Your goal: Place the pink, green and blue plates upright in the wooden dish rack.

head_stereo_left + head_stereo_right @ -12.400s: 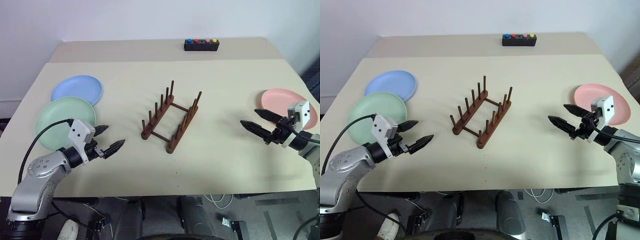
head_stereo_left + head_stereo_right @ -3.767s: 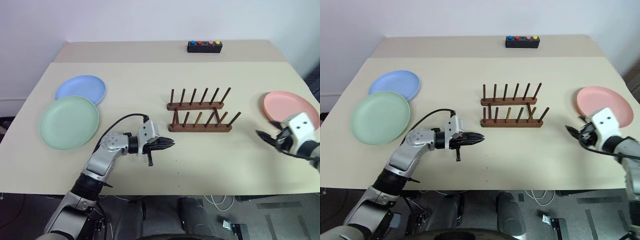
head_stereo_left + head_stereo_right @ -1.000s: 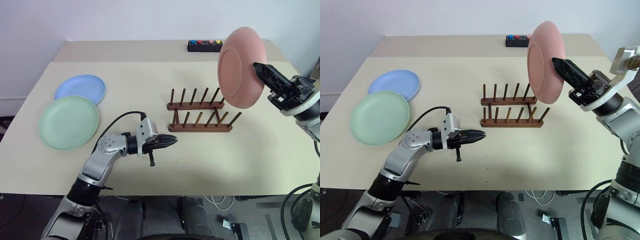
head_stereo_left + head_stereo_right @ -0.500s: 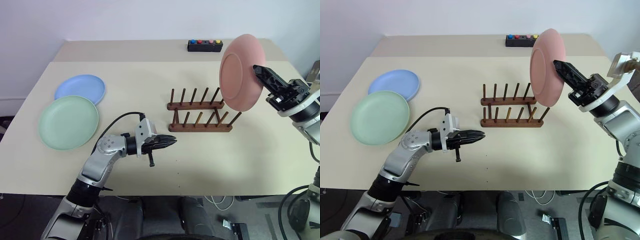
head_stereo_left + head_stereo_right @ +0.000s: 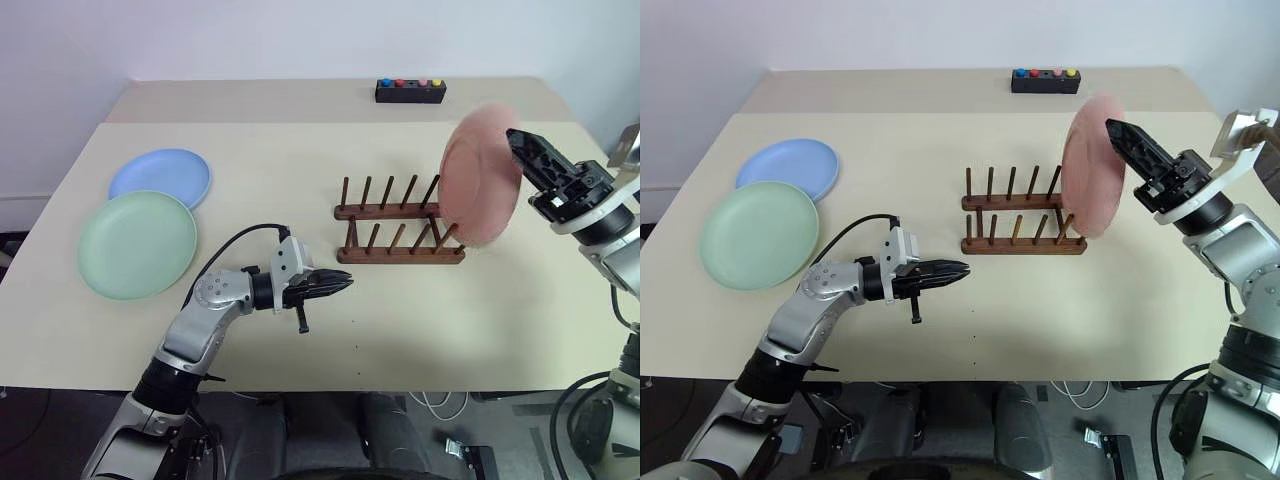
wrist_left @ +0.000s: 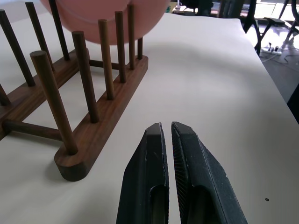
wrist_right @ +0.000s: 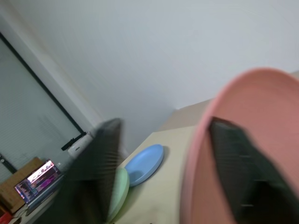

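The pink plate [image 5: 478, 185] stands on edge, blurred, its lower rim down among the last pegs at the right end of the wooden dish rack [image 5: 395, 235]. My right gripper [image 5: 508, 140] is at the plate's upper right rim, open, with its fingers [image 7: 238, 158] spread to either side of the rim. The green plate [image 5: 137, 244] and the blue plate [image 5: 160, 177] lie flat at the table's left, overlapping slightly. My left gripper [image 5: 345, 283] is shut and empty, level, just left of the rack's near rail [image 6: 100, 135].
A small black box with coloured buttons [image 5: 409, 91] sits at the table's far edge. The table's right edge runs just beyond my right arm. Bare tabletop lies between the rack and the two flat plates.
The pink plate has dropped from above the rack onto its right end and shows motion blur. My right gripper's fingers have spread apart. The left arm has moved toward the rack.
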You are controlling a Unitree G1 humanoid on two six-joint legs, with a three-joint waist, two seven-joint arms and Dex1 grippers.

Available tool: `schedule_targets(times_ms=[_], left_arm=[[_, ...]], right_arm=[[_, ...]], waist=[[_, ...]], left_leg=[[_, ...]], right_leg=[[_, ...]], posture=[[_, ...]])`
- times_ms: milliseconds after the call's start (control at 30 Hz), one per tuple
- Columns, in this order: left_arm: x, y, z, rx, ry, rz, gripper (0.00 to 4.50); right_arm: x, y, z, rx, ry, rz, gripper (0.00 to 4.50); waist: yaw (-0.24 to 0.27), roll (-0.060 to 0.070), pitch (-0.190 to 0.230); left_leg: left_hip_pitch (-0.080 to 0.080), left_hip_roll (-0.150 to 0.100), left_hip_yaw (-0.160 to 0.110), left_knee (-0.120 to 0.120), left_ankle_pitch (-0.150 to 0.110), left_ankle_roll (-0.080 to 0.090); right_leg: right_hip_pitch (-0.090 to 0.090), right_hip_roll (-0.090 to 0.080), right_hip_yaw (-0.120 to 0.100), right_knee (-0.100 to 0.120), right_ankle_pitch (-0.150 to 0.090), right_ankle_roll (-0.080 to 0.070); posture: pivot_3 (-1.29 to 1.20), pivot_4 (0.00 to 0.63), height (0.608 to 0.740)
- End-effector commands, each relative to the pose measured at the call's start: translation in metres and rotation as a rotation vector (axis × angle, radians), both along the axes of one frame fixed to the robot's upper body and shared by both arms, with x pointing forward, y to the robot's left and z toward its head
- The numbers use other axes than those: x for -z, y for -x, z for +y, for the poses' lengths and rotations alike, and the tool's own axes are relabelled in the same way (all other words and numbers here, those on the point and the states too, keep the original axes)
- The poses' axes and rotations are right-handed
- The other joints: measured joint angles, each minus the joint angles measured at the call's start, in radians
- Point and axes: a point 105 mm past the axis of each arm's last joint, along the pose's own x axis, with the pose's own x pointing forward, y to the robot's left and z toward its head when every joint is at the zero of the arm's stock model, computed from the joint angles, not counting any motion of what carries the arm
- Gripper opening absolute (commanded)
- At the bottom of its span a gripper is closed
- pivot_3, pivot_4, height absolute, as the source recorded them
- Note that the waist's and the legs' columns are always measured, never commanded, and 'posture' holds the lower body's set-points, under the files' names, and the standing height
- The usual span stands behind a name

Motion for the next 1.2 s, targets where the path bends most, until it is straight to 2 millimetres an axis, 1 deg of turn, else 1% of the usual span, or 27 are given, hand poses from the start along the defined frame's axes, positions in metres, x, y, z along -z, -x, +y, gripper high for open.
schedule_targets(times_ms=[33,200,333,367,500,567,633,667,700,767,800,833,867,900,933,967,1000,1033,1067,1133,1167,1200], left_arm=[[-0.013,0.001,0.000,0.004,0.030,-0.041,0.26],[-0.013,0.001,0.000,0.005,0.031,-0.038,0.26],[-0.013,0.000,0.001,0.005,0.031,-0.037,0.26],[-0.012,0.000,0.001,0.005,0.031,-0.037,0.26],[-0.013,-0.001,0.002,-0.001,0.029,-0.039,0.26],[-0.014,-0.002,0.005,-0.013,0.029,-0.042,0.26],[-0.016,-0.005,0.011,-0.041,0.028,-0.046,0.26],[-0.020,-0.008,0.016,-0.072,0.043,-0.051,0.26],[-0.023,-0.010,0.020,-0.093,0.054,-0.054,0.26],[-0.032,-0.014,0.030,-0.149,0.089,-0.049,0.26],[-0.035,-0.016,0.033,-0.167,0.099,-0.046,0.26],[-0.040,-0.018,0.040,-0.201,0.113,-0.055,0.51],[-0.048,-0.024,0.056,-0.276,0.142,-0.062,0.80],[-0.054,-0.027,0.067,-0.327,0.162,-0.065,1.13],[-0.062,-0.030,0.085,-0.401,0.182,-0.080,1.59],[-0.067,-0.031,0.095,-0.447,0.193,-0.089,2.09],[-0.069,-0.032,0.101,-0.469,0.198,-0.094,2.53],[-0.077,-0.034,0.121,-0.551,0.217,-0.119,3.01],[-0.082,-0.034,0.134,-0.604,0.231,-0.135,3.48],[-0.097,-0.034,0.170,-0.758,0.286,-0.177,4.48],[-0.101,-0.036,0.189,-0.860,0.293,-0.202,4.48],[-0.104,-0.036,0.202,-0.931,0.296,-0.220,4.48]], right_arm=[[-0.012,0.004,-0.009,0.045,-0.013,-0.064,3.98],[-0.018,0.003,-0.017,0.105,-0.006,-0.111,3.98],[-0.037,-0.003,-0.036,0.232,-0.038,-0.188,3.98],[-0.039,-0.003,-0.038,0.234,-0.045,-0.191,3.98],[-0.050,0.001,-0.035,0.243,0.023,-0.247,3.98],[-0.065,0.007,-0.032,0.267,0.081,-0.332,3.98],[-0.082,0.016,-0.021,0.286,0.193,-0.447,3.98],[-0.089,0.022,-0.003,0.248,0.292,-0.506,3.98],[-0.091,0.026,0.009,0.216,0.355,-0.541,3.98],[-0.090,0.031,0.040,0.136,0.484,-0.597,3.98],[-0.088,0.032,0.049,0.113,0.519,-0.613,3.98],[-0.085,0.033,0.061,0.081,0.562,-0.624,4.01],[-0.075,0.030,0.077,0.035,0.624,-0.627,4.01],[-0.068,0.029,0.087,0.006,0.665,-0.628,4.01],[-0.055,0.023,0.098,-0.015,0.741,-0.630,4.01],[-0.045,0.019,0.104,-0.026,0.792,-0.634,4.01],[-0.040,0.017,0.107,-0.029,0.821,-0.638,4.01],[-0.030,0.014,0.116,-0.054,0.849,-0.645,4.01],[-0.023,0.012,0.121,-0.071,0.860,-0.651,4.01],[-0.011,0.011,0.133,-0.116,0.859,-0.655,4.01],[-0.007,0.011,0.137,-0.134,0.848,-0.653,4.01],[-0.004,0.011,0.139,-0.145,0.840,-0.652,4.01]], waist=[[0.000,0.000,0.000],[0.000,0.000,0.000],[-0.001,0.000,0.000],[-0.001,0.000,0.000],[0.000,0.000,0.000],[0.000,0.001,0.000],[-0.001,0.002,0.001],[-0.002,0.003,0.001],[-0.004,0.004,0.001],[-0.008,0.004,0.001],[-0.011,0.004,0.001],[-0.014,0.004,0.001],[-0.016,0.003,0.001],[-0.019,0.003,0.001],[-0.021,0.003,0.001],[-0.023,0.003,0.001],[-0.024,0.003,0.001],[-0.024,0.003,0.001],[-0.024,0.003,0.001],[-0.024,0.002,0.002],[-0.024,0.002,0.002],[-0.024,0.001,0.002]], left_leg=[[-0.001,0.000,0.000,0.000,0.000,0.000],[-0.002,0.000,0.000,0.000,0.000,0.000],[-0.002,0.000,0.000,0.000,0.000,0.000],[-0.003,0.000,0.000,0.000,0.000,0.000],[-0.003,0.000,0.000,0.000,0.000,0.000],[-0.003,0.000,0.000,0.000,0.000,0.000],[-0.003,0.000,0.000,0.000,0.000,0.000],[-0.004,0.000,0.000,0.000,0.000,0.000],[-0.004,0.000,0.000,0.000,0.000,0.000],[-0.004,0.000,0.000,-0.001,0.000,0.000],[-0.003,0.001,0.000,-0.001,0.000,0.000],[-0.004,0.001,-0.001,-0.001,0.000,0.000],[-0.004,0.001,-0.001,-0.001,0.000,0.000],[-0.004,0.001,-0.001,-0.001,0.000,0.000],[-0.004,0.001,-0.001,0.000,0.000,0.000],[-0.004,0.001,-0.001,0.000,0.000,0.000],[-0.004,0.001,-0.001,0.000,0.000,0.000],[-0.004,0.001,-0.001,0.000,0.000,0.000],[-0.005,0.001,-0.001,-0.001,0.000,0.000],[-0.005,0.001,-0.001,-0.001,0.000,0.000],[-0.005,0.001,-0.001,-0.001,0.000,0.000],[-0.005,0.001,-0.001,0.000,0.000,0.000]], right_leg=[[-0.001,0.000,0.000,0.000,0.000,0.000],[-0.002,0.000,0.000,0.000,0.000,0.000],[-0.002,0.000,0.000,0.000,0.000,0.000],[-0.003,0.000,0.000,0.000,0.000,0.000],[-0.003,0.000,0.000,0.000,0.000,0.000],[-0.003,0.000,0.000,0.000,0.000,0.001],[-0.003,0.000,0.000,0.000,0.000,0.001],[-0.004,0.000,0.000,0.000,0.000,0.001],[-0.004,0.000,0.000,0.000,0.000,0.001],[-0.005,0.000,0.000,0.001,0.000,0.001],[-0.005,0.001,-0.001,0.001,0.001,0.001],[-0.005,0.001,-0.001,0.001,0.001,0.001],[-0.005,0.001,-0.001,0.001,0.001,0.002],[-0.005,0.001,-0.001,0.001,0.001,0.001],[-0.005,0.001,-0.001,0.001,0.001,0.001],[-0.005,0.001,-0.001,0.001,0.001,0.001],[-0.005,0.001,-0.001,0.001,0.001,0.001],[-0.005,0.001,-0.001,0.001,0.001,0.001],[-0.006,0.001,-0.001,0.001,0.001,0.001],[-0.006,0.000,-0.001,0.000,0.002,0.003],[-0.006,0.000,-0.001,0.000,0.002,0.004],[-0.007,0.000,-0.001,0.001,0.002,0.004]], posture=[[0.00,0.150,0.730],[0.00,0.150,0.730],[0.00,0.150,0.730],[0.00,0.150,0.730],[0.00,0.150,0.730],[0.00,0.150,0.730],[0.00,0.150,0.730],[0.00,0.150,0.730],[0.00,0.150,0.730],[0.00,0.150,0.730],[0.00,0.150,0.730],[0.00,0.150,0.730],[0.00,0.150,0.730],[0.00,0.150,0.730],[0.00,0.150,0.730],[0.00,0.150,0.730],[0.00,0.150,0.730],[0.00,0.150,0.730],[0.00,0.150,0.730],[0.00,0.150,0.730],[0.00,0.150,0.730],[0.00,0.150,0.730]])
